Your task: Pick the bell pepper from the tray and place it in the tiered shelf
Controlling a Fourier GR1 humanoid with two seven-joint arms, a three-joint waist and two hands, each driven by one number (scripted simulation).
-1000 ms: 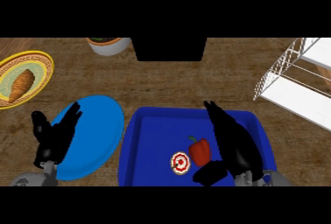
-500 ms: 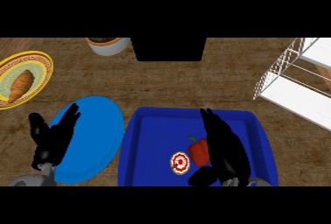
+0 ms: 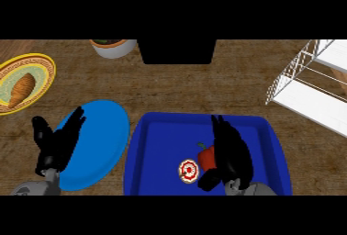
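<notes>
**A:** What is changing on the tray [image 3: 163, 137]?

**B:** The right hand [image 3: 230, 153] is sliding in over it toward the pepper [image 3: 206, 158]. A second ago the pepper was showing clear of the fingers. Now the hand is covering its right side, and only the red left flank and the green stem are peeking out.

**A:** Is it gripping yet?

**B:** I'm not seeing that. The fingers are lying long and fairly straight, pointing up the tray. The thumb is hanging below the pepper, just beside the red-and-white disc [image 3: 189, 169]. The hand is reading as open, holding nothing.

**A:** And the pepper?

**B:** It is sitting near the tray's middle, where it was, and is not lifting.

**A:** What is that meaning for the task?

**B:** I'm judging that the reach is ending and the closing is coming next. The carry to the shelf [image 3: 305, 87], well apart at the upper right, is waiting.

**A:** The left hand [image 3: 58, 144]?

**B:** It is resting open over the blue plate [image 3: 102, 133], unchanged.
</notes>
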